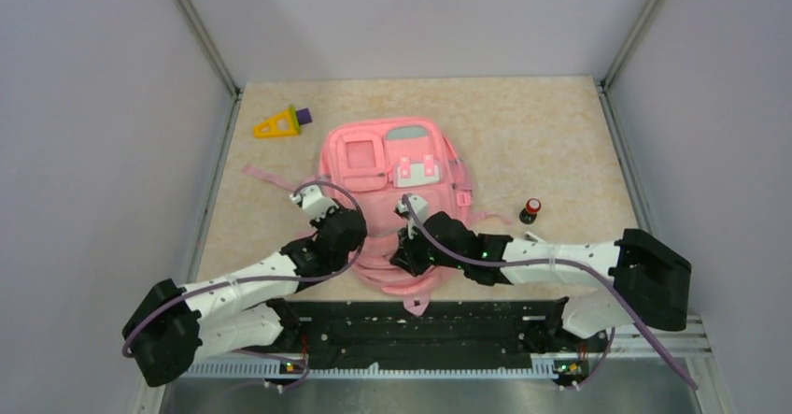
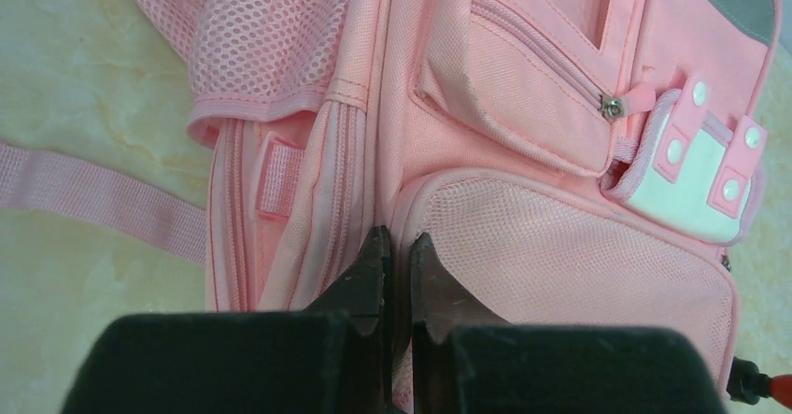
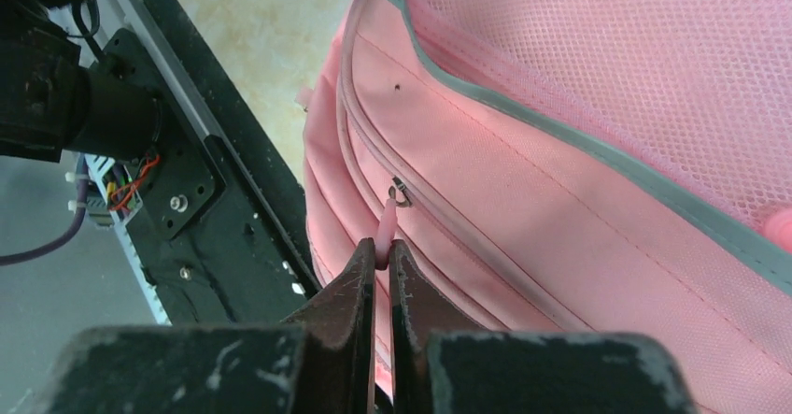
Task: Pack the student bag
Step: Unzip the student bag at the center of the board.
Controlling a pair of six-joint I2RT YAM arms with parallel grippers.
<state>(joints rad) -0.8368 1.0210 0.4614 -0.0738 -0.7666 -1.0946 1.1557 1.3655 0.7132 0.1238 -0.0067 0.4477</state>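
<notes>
Here, right gripper (image 3: 382,251) tight on zipper pull (image 3: 387,218) of student bag (image 3: 560,190).

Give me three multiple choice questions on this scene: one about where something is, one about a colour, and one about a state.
1. Where does the yellow triangle toy lie relative to the student bag?
A. On top of it.
B. Off its far left corner, apart from it.
C. Tucked under it.

2. What colour is the zipper pull?
A. Black.
B. Yellow.
C. Pink.

3. What state is the right gripper in?
A. Shut on the zipper pull.
B. Wide open.
C. Holding the toy.

Answers:
1 B: the top view shows the toy clear of the bag, beyond its far left corner.
2 C: the right wrist view shows a pink tab.
3 A: its fingers pinch that tab.
</notes>
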